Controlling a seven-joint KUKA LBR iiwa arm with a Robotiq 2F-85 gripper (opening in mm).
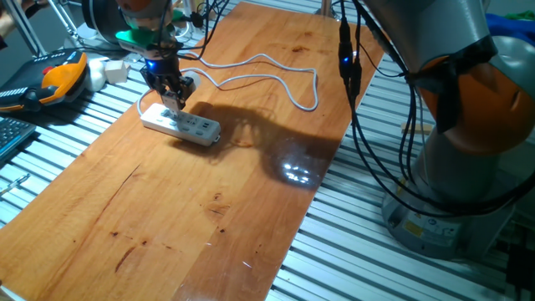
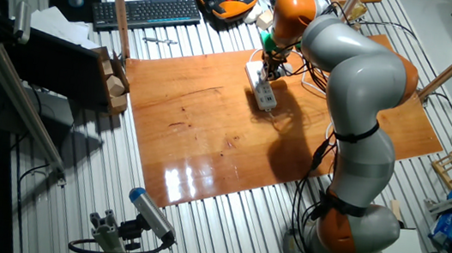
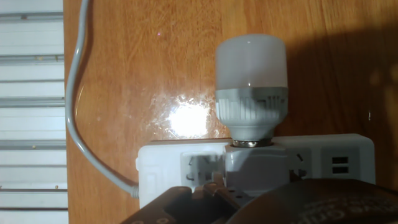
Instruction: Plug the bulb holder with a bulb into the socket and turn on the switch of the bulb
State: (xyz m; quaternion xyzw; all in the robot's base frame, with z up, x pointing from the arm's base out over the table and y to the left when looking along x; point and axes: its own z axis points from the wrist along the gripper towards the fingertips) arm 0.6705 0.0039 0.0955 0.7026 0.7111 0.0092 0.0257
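Light falls from overhead, leaving bright glare patches on the glossy wooden table (image 1: 209,209) in all three views. The arm (image 2: 359,100) casts a broad dark shadow across the board. The fixed views look sharp. In the hand view the dark gripper (image 3: 249,205) is blurred, and the bulb (image 3: 250,81) is unlit.

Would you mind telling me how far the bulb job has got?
Done, apparently: the bulb holder, bulb unlit, sits on the socket, though full seating is hidden. In hand: the bulb holder; the gripper's fingers are closed on it. Left: pressing the switch, which isn't visible from any view.
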